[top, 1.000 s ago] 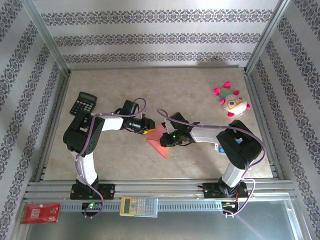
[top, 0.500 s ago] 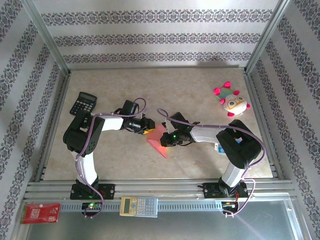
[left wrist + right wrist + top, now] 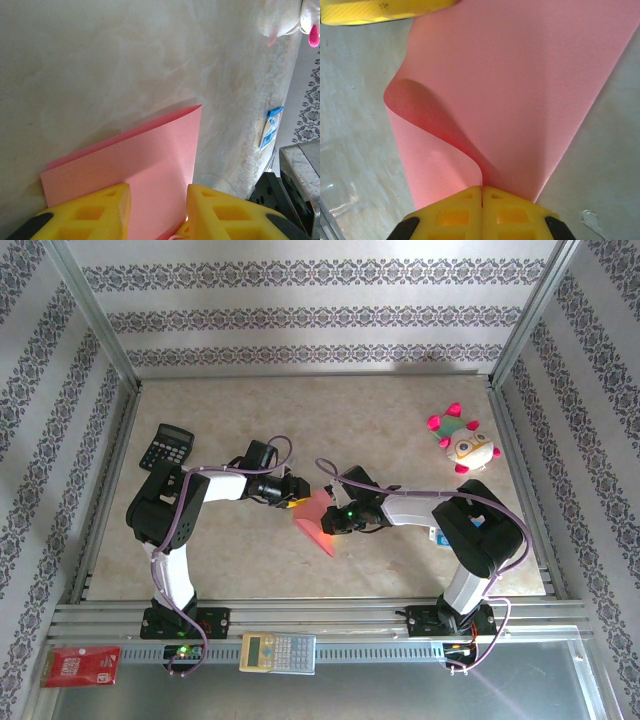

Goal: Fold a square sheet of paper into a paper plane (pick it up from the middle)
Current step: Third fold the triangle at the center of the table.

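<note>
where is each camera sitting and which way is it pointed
Top external: fixed above and behind the bases, looking down on the table; both arms show, left claw and right claw meeting at the pink paper.
Left wrist: on the left arm, facing across the paper past its own parted yellow fingers.
Right wrist: on the right arm, facing down its shut fingers pinching the paper.
All share the paper.

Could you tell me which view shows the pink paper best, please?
Right wrist: the square sheet of paper is large, its curl pinched in the right tool. Left wrist shows a doubled edge; top view, a small patch.
</note>
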